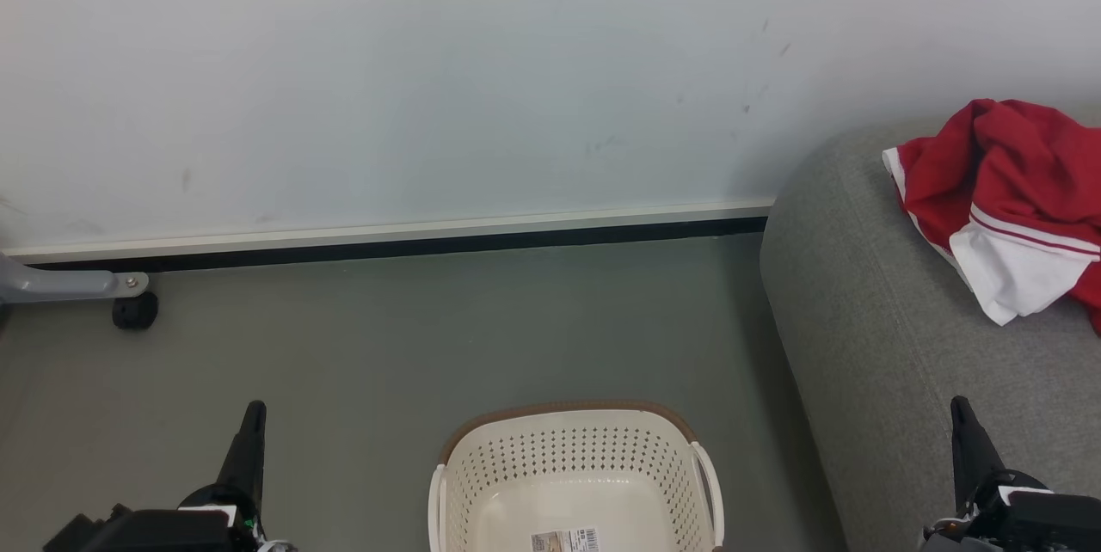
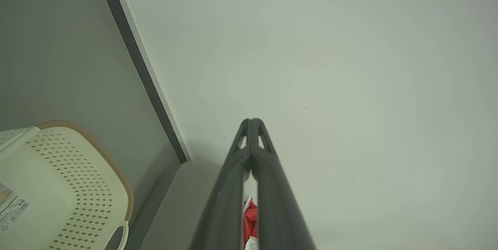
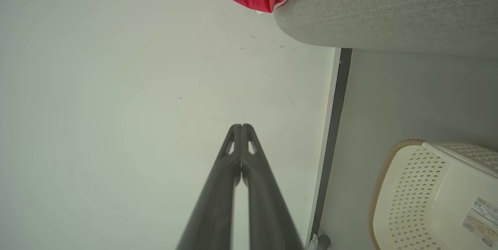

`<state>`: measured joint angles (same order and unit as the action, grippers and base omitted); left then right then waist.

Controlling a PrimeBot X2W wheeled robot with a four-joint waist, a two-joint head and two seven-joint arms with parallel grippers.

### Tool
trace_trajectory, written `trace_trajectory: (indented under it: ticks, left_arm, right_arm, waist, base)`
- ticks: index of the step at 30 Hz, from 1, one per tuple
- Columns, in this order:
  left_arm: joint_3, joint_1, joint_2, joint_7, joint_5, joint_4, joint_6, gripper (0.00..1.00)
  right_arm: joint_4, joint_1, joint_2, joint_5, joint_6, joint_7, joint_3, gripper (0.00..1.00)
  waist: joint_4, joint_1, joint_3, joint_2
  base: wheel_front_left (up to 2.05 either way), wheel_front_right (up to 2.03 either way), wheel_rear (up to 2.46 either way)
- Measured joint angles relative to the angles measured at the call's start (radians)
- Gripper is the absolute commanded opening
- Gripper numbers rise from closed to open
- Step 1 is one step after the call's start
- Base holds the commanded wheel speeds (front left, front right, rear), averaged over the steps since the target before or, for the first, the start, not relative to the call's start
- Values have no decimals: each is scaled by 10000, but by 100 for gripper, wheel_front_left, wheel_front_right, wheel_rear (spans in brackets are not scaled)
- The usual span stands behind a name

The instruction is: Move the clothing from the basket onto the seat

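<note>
Clothing (image 1: 1006, 191) lies crumpled red, white-panelled, on grey seat (image 1: 869, 320).

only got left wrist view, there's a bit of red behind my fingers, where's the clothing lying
Observer: In the head view the clothing is a crumpled red heap with a white panel, lying on the seat.
Operator: anything in the basket
Observer: The head view shows its far half from side to side: bare but for a barcode sticker.
Operator: right gripper holding something
Observer: No. In the right wrist view its fingers meet at the tips with nothing between them.
</note>
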<state>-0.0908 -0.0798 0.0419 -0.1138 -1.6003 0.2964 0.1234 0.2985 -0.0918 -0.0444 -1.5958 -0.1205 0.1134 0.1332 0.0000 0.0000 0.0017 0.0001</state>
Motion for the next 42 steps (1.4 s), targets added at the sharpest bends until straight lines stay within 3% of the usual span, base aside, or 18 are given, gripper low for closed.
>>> trace_trajectory:
  ticks: [42]
  left_arm:
    - [0,0,0,0,-2,0,2,0]
  right_arm:
    - [0,0,0,0,0,0,0,0]
  waist:
    - [0,1,0,0]
  base:
    - [0,0,0]
